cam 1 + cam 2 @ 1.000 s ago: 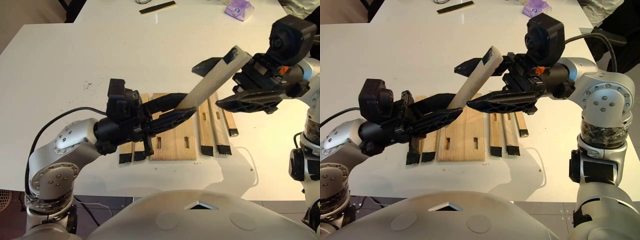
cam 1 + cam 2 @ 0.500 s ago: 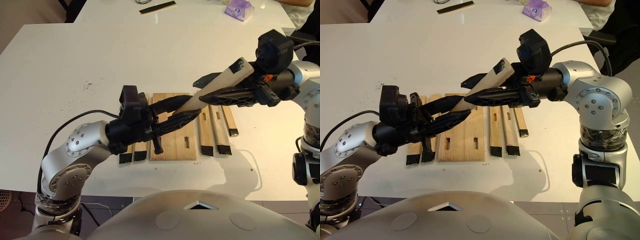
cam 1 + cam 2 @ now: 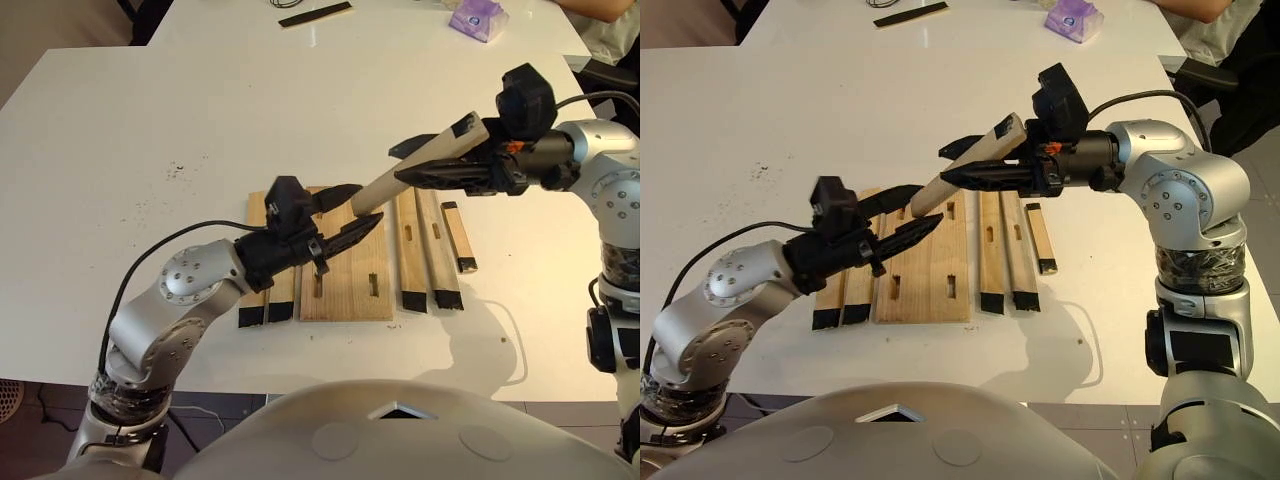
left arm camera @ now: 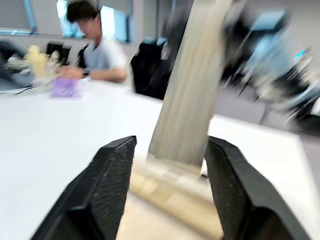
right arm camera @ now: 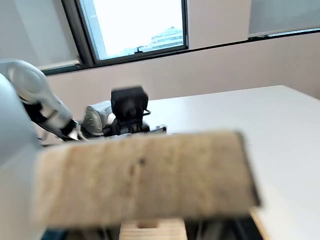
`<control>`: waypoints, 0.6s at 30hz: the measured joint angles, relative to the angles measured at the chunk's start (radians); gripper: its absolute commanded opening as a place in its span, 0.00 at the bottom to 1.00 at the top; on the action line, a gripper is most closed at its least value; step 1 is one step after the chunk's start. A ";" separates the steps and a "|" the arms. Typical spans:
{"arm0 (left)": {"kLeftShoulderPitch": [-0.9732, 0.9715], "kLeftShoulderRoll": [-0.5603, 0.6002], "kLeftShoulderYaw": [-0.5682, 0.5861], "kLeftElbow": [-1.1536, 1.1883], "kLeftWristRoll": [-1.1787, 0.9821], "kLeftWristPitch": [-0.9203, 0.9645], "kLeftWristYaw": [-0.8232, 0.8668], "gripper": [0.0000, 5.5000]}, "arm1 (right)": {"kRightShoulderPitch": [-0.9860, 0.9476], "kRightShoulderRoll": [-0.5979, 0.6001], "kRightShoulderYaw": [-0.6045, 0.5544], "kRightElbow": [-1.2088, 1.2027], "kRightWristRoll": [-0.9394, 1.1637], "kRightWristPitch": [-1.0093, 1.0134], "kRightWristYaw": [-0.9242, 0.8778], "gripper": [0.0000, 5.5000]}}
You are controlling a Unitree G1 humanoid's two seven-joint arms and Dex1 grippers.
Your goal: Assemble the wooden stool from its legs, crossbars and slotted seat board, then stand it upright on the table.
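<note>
While the right gripper point(image 3: 398, 165) pinches a wooden crossbar point(image 3: 385, 188) along its upper part, you see that crossbar held in the air above the table point(image 3: 150, 100). It is tilted, with its dark-tipped end up toward the right arm and its bare end down toward the left arm. The left gripper point(image 3: 368, 203) is spread, with one finger on each side of that lower end. From the left wrist the crossbar rises between the two black fingers point(image 4: 105, 190) with a gap showing on one side, and you cannot tell whether the other pad touches the wood.

Below both grippers the slotted seat board point(image 3: 350, 300) lies flat on the table, under the crossbar's lower end and apart from it. A pair of sticks point(image 3: 268, 305) lies just beside the board's left edge, partly hidden by the left arm. Three more sticks point(image 3: 432, 255) lie parallel along its right edge, black ends toward you. At the far side of the table, well apart from the work, sit a purple packet point(image 3: 477, 18) and a black strip point(image 3: 315, 14).
</note>
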 measured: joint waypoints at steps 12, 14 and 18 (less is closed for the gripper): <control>0.136 -0.019 -0.064 0.195 0.318 -0.158 0.007 0.48 | -0.015 -0.167 0.197 0.451 -0.626 -0.750 0.247 0.24; 0.141 -0.032 -0.064 0.195 0.327 -0.166 0.009 0.48 | -0.015 -0.167 0.205 0.501 -0.657 -0.809 0.277 0.24; 0.146 -0.045 -0.064 0.199 0.350 -0.167 0.008 0.48 | -0.012 -0.167 0.210 0.541 -0.675 -0.843 0.314 0.24</control>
